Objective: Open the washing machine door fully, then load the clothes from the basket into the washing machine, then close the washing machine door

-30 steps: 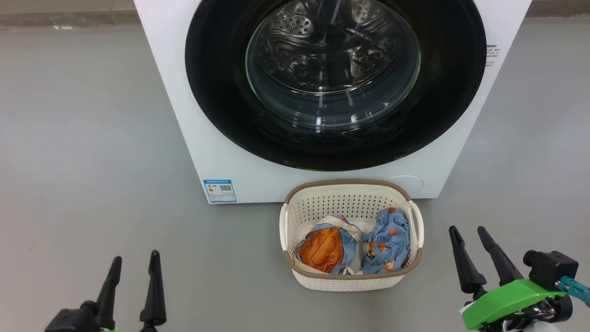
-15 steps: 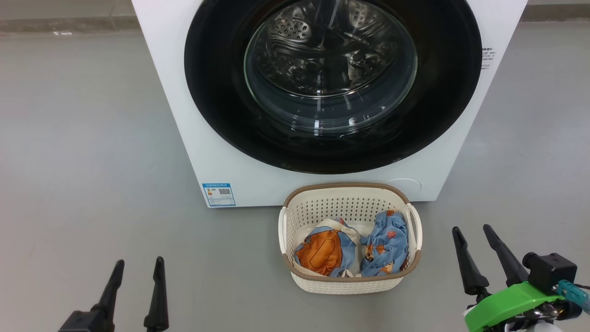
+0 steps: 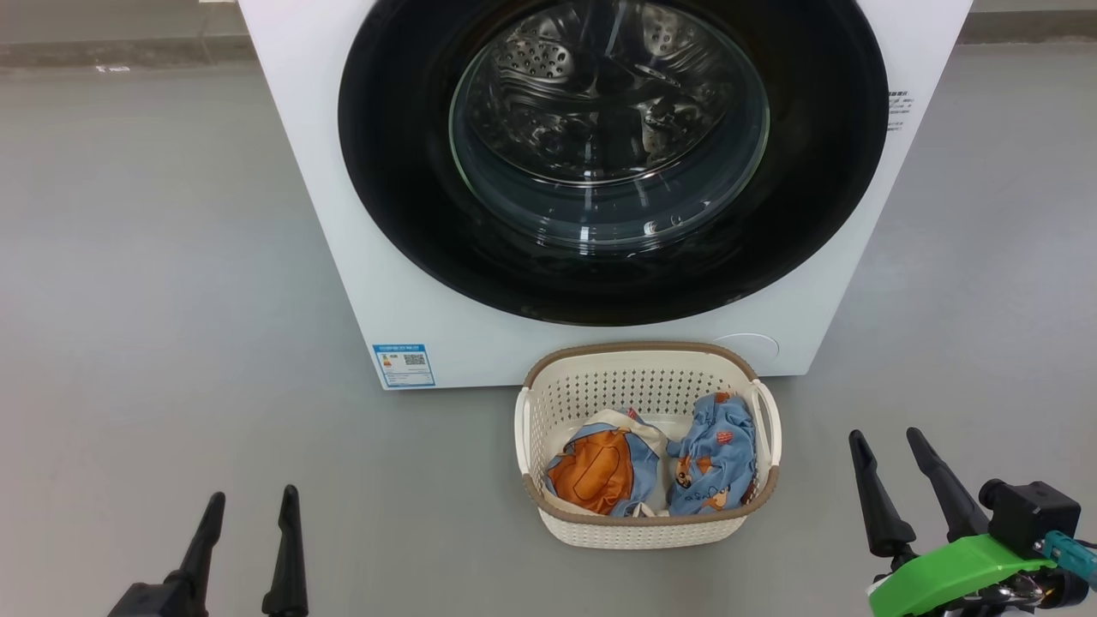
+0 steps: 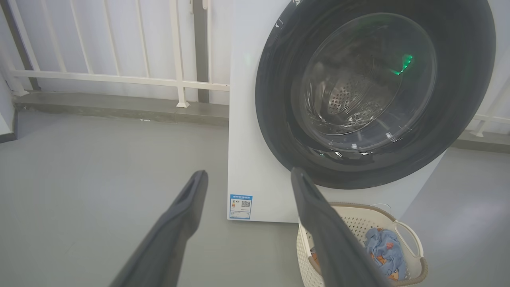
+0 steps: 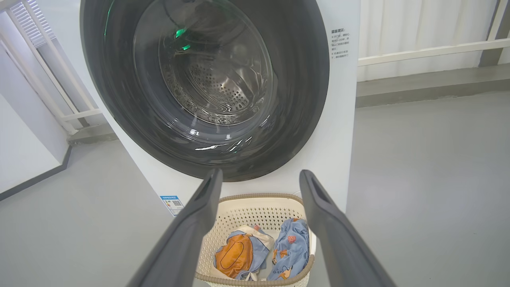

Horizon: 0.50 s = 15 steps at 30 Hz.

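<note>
We see the left gripper [image 3: 254,495] and right gripper [image 3: 884,435], fingers spread and empty, flanking the basket [image 3: 638,350]. It holds the clothes [image 3: 716,454] just before the washing machine [image 3: 300,171]. The washing machine door [image 3: 610,150] is shut. Likely hazards: fingers slipping on its glossy rim, or an arm knocking the basket.
</note>
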Tool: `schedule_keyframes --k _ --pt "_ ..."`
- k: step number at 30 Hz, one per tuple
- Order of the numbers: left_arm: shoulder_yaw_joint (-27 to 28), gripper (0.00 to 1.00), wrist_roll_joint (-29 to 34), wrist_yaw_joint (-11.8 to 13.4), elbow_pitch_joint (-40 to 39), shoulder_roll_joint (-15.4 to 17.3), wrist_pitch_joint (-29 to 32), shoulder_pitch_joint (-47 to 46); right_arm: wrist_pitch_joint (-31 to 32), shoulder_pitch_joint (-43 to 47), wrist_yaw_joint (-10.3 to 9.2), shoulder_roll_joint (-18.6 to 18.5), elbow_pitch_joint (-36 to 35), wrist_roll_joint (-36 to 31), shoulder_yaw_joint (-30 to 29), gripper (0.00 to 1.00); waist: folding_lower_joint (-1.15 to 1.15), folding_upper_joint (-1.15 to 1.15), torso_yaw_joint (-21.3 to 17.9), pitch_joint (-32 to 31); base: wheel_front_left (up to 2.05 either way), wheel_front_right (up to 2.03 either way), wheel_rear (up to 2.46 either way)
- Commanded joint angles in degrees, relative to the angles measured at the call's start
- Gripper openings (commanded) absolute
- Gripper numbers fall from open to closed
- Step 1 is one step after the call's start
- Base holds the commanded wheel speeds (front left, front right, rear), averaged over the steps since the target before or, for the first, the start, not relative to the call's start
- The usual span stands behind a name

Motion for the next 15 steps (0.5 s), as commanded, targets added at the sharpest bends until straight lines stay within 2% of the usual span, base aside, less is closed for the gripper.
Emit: schedule_keyframes --k 1,10,15 --pt "1.90 1.00 -0.38 0.04 -0.81 0.85 -0.61 -2.27 -0.75 -0.31 0.32 -0.48 -1.43 -0.37 0.59 1.00 0.00 0.00 0.03 0.02 0.00 0.00 0.00" --pt "2.44 1.00 0.29 0.04 -0.19 0.72 -0.61 -2.36 -0.75 -0.19 0.32 -0.29 -1.85 -0.32 0.53 1.00 0.00 0.00 0.08 0.30 0.00 0.04 -0.04" --pt "3.02 1.00 1.30 0.04 -0.06 0.49 -0.61 -2.73 -0.75 -0.39 0.32 -0.28 -1.93 -0.34 0.54 1.00 0.00 0.00 0.00 0.85 0.17 0.55 -0.71"
